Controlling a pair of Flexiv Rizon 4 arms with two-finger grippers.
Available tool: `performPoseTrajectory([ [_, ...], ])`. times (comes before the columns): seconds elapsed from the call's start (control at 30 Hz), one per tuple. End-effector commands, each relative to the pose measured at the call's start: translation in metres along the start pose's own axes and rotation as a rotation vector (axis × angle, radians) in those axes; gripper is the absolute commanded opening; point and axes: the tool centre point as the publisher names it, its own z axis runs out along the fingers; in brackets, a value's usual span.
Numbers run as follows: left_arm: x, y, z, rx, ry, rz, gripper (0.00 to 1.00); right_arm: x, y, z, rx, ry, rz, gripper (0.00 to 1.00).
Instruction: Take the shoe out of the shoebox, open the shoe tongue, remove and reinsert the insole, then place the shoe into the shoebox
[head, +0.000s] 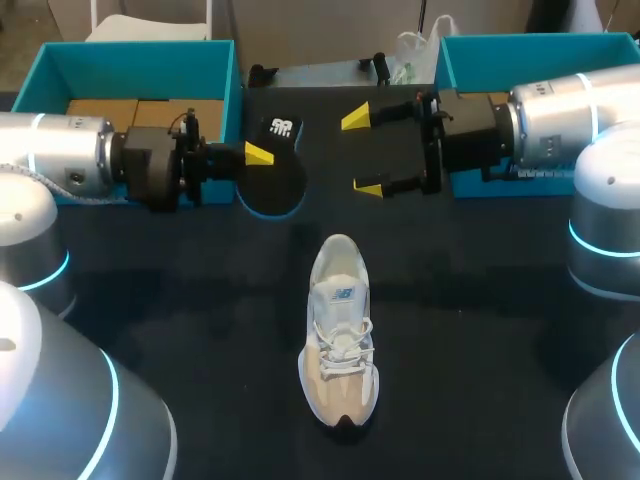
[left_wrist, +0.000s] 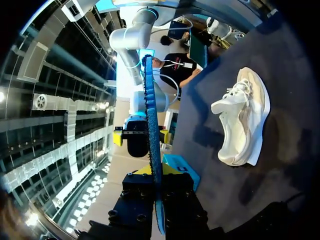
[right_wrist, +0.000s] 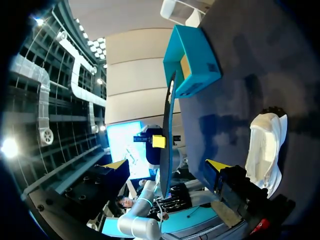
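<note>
The left gripper (head: 258, 155) is clamped on the black insole (head: 275, 180), slightly left of centre. The shoe (head: 340, 345) lies on the worktop (head: 480, 330) at near centre, outside the boxes. The right gripper (head: 362, 152) is open, near the insole but not touching it. Judged step: insole removed, reinsertion pending. The next move requires closing the right gripper on the insole too.

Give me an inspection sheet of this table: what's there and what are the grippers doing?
Surface: dark table.
Job's things: pale shoe standing on its sole, outside both boxes; black insole out of the shoe; left teal box and right teal box open at the far side.
Clutter: nothing seen.
Grippers: left gripper shut on the insole; right gripper open, empty.
Cables: thin light cable on the left arm.
Surroundings: white chair and plastic bag behind the table; people in the room.
</note>
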Motion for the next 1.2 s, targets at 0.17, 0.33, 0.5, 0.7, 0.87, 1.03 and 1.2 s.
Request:
performPoseTrajectory([
  [0.17,-0.002,-0.002,0.009,-0.057,-0.009,0.166,0.0,0.0,0.0,0.002,-0.002,0.0,0.0,1.0],
  [0.33,0.003,0.001,0.012,-0.052,-0.029,0.168,0.0,-0.003,-0.004,0.014,0.014,0.003,-0.025,1.0],
  [0.5,0.006,0.002,0.016,-0.041,-0.036,0.157,0.0,-0.006,-0.015,0.028,0.014,0.039,-0.093,1.0],
  [0.7,0.005,0.008,0.02,-0.049,-0.048,0.163,0.0,-0.009,-0.022,0.043,0.041,0.039,-0.118,0.81],
  [0.87,0.003,0.01,0.024,-0.047,-0.058,0.179,0.0,-0.01,-0.026,0.052,0.07,0.043,-0.15,0.78],
  [1.03,0.003,0.008,0.028,-0.037,-0.066,0.206,0.0,-0.01,-0.025,0.055,0.078,0.043,-0.16,0.72],
  [1.2,0.002,0.007,0.031,-0.035,-0.076,0.222,0.0,-0.011,-0.023,0.061,0.091,0.044,-0.161,0.49],
])
